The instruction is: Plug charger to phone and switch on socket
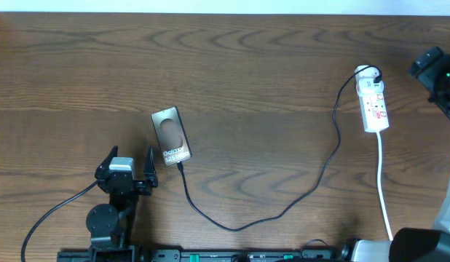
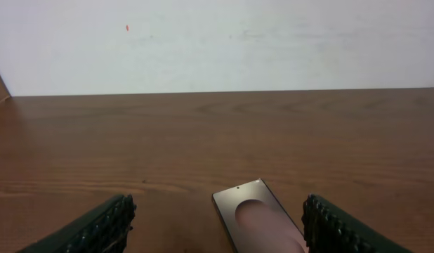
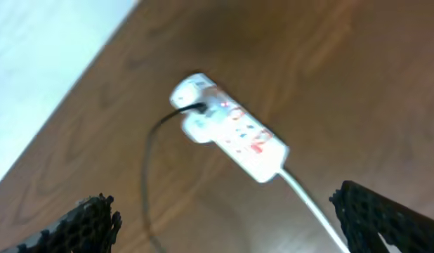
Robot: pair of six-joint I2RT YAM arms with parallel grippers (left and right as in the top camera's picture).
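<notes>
Left end effector [image 1: 129, 159] was released, fingers spread, nothing held. The phone [image 1: 171, 136] lay flat on the table [image 1: 254, 87] just ahead of it and slightly right, not touching. The charger [image 1: 336, 116] tip met the phone's near edge, and the cable looped across the table to its white adapter, seated in the far end of the socket [image 1: 374, 102]. Right end effector [image 3: 231, 218] was released wide and empty, above the socket, which showed ahead between its fingers, apart from both.
</notes>
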